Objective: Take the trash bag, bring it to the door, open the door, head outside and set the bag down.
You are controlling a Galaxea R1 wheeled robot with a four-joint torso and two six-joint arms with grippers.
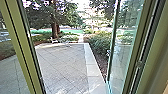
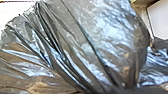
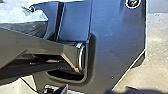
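The big trash bag [image 2: 110,32] is up close to the left wrist camera. It is dark gray and shiny, with lots of wrinkles, and some long folds squeeze close together. Bright light makes white and blue shiny spots on it. I cannot tell if the left end effector is closed on the bag or let go. I cannot tell how the right end effector is either. In the head view, there is a way out to a yard with flat stones [image 1: 62,62]. The lines between the stones go slanted, like a criss-cross. A tall glass door [image 1: 125,50] stands open on the right side of the way out, and you can see through it. A green-gold frame [image 1: 18,47] leans across the left side, and more stone ground shows past it. A smooth, pale stone strip [image 1: 92,67] runs along the right edge of the yard. Just beside the strip is brown dirt [image 1: 100,62] with leafy green bushes [image 1: 100,43]. Farther away, a tree [image 1: 54,27] has a thick brown trunk and dark leaves. Behind it is some bright green grass [image 1: 70,31]. In the right wrist view, pale gray ground [image 3: 158,47] is next to the robot's dark body.
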